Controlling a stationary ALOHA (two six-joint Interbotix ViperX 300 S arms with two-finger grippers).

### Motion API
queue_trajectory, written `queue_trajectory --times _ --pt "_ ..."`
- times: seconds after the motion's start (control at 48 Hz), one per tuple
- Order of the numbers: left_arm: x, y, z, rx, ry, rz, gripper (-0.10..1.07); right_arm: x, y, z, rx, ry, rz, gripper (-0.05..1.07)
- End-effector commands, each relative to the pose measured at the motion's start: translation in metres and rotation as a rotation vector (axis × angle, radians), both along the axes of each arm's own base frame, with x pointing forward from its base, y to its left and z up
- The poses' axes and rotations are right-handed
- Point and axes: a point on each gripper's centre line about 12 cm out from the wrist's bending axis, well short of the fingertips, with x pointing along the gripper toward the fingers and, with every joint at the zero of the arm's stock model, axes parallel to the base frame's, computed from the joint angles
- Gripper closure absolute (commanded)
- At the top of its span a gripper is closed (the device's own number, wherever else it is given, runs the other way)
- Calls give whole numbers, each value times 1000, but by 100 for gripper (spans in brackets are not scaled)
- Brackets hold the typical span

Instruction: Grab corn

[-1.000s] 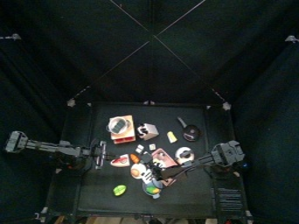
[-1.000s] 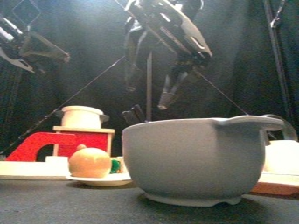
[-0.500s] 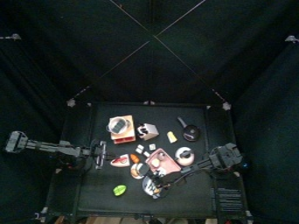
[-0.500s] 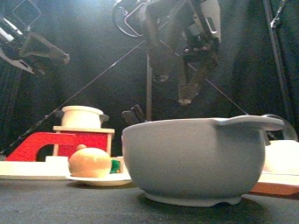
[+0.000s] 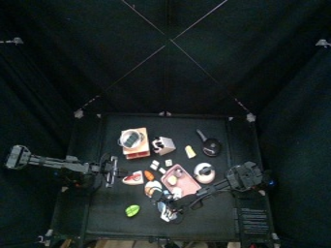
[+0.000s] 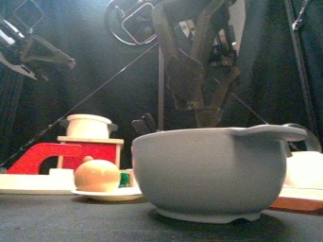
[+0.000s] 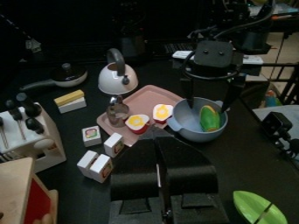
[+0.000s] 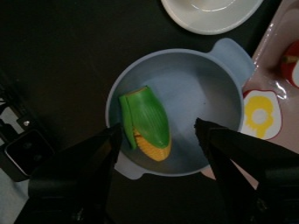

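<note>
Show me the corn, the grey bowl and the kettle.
corn [image 8: 147, 131], right wrist view, green husk.
grey bowl [image 6: 202, 175], front view, outer wall.
kettle [image 7: 115, 81], left wrist view, rounded body.

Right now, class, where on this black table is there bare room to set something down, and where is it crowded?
Bare black tabletop lies between the grey bowl holding the corn and the lime-green plate. Crowded: around the pink tray, with the white kettle, fried eggs and small boxes close together.

Dim, curtained scene – the table is lit from above; glare flares at upper left of the front view, where the near bowl is softly blurred.
</note>
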Motion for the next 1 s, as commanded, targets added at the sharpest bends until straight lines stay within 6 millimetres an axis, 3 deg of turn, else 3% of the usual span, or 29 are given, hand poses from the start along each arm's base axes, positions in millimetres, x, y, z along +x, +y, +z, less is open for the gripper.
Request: queue_trajectory --times 0.0,0.979 --pt "2 0 5 -3 -15 2 100 2 2 12 18 -29 -1 6" --pt "2 1 4 -1 -14 3 100 1 0 -16 9 31 -11 6"
